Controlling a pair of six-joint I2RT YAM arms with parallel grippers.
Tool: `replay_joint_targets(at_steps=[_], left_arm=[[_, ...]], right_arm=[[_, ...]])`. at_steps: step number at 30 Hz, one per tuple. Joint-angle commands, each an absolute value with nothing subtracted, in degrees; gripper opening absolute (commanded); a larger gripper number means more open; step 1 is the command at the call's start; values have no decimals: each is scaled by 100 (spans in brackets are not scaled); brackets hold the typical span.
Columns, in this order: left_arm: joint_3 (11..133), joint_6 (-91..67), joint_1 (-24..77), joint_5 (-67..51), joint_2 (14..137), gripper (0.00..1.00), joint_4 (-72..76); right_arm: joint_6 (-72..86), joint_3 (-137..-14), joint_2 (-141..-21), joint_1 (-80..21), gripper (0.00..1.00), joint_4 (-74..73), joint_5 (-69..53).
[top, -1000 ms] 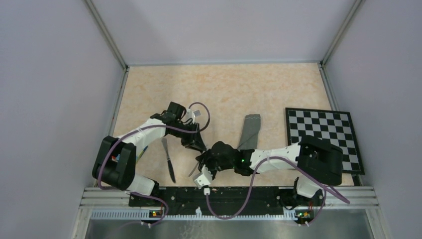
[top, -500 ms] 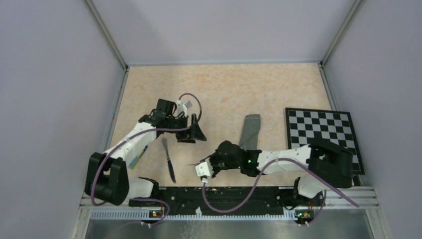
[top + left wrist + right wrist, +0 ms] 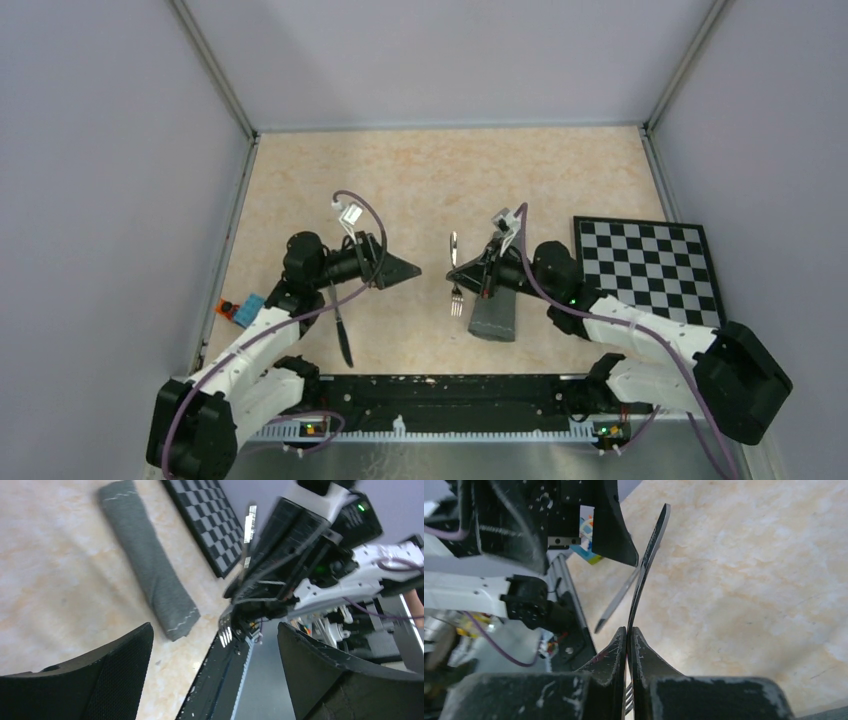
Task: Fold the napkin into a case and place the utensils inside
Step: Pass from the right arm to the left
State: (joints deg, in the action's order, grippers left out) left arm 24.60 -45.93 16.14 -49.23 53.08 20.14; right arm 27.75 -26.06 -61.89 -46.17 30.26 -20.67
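Note:
The napkin (image 3: 494, 320), folded into a narrow dark grey case, lies lengthwise on the table; my right arm hides its far part in the top view. In the left wrist view the case (image 3: 150, 575) shows whole. My right gripper (image 3: 458, 274) is shut on the silver fork (image 3: 453, 245), held above the table just left of the case, tines toward the near edge. In the right wrist view the fork (image 3: 649, 555) runs out from the closed right gripper (image 3: 629, 632). The knife (image 3: 340, 325) lies flat below my left gripper (image 3: 408, 270), which is open and holds nothing.
A black-and-white checkered board (image 3: 650, 275) lies at the right, close to the case. A small blue and orange object (image 3: 245, 308) sits by the left arm near the table's left edge. The black base rail (image 3: 450, 390) runs along the near edge.
The fork passed from my left gripper to the right one. The left jaws opened and rose. The right arm carried the fork right and away, beside the case.

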Motion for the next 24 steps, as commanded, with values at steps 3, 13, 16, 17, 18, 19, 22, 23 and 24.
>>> replay_joint_targets(at_steps=[3,13,16,17,18,19,22,23,24], left_arm=[[2532,-5016,2936,-4435,5488,98,3470],[2665,-5614,3163,-3917,6354,70,4161],[2629,-5895,3187,-4035,6653,53,4702],[2613,-5953,3198,-4056,6725,50,4876],[2626,-5974,3245,-4069,6782,50,4948],[2646,-5964,3291,-4074,6843,49,4984],[2704,-5910,3458,-3986,6935,41,5061],[2720,-5895,3497,-3949,6961,36,5084],[2748,-5864,3532,-3910,6994,25,5092]], right_arm=[[4519,-2710,-6625,-4307,0,4021,-3669],[4584,-2549,-6517,-4314,0,4151,-4134],[4579,-2573,-6526,-4322,0,4031,-4137],[4567,-2578,-6518,-4325,0,3950,-4104],[4531,-2602,-6510,-4328,0,3785,-4061],[4485,-2629,-6498,-4335,0,3621,-4012],[4348,-2744,-6480,-4396,0,3105,-3905],[4312,-2762,-6466,-4420,0,3019,-3883],[4274,-2785,-6439,-4435,0,2871,-3849]])
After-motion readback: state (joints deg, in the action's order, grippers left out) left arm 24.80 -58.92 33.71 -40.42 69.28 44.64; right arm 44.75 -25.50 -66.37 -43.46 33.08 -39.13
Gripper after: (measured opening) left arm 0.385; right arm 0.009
